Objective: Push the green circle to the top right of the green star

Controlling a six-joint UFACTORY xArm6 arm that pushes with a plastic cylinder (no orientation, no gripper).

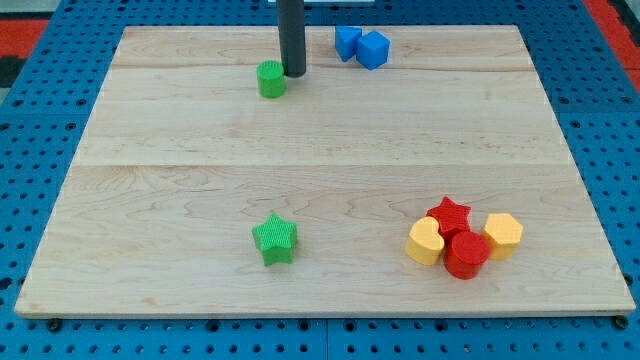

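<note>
The green circle [271,79] is a short green cylinder near the view's top, left of centre on the wooden board [320,150]. My tip [293,72] is at the lower end of the dark rod, right beside the circle on its right, touching or nearly touching it. The green star [275,239] lies far below, near the view's bottom, roughly under the circle.
Two blue blocks [361,46] sit together at the view's top, right of the rod. At the lower right is a cluster: a red star [449,214], a red cylinder [466,255], a yellow heart-like block [426,242] and a yellow hexagon-like block [503,233].
</note>
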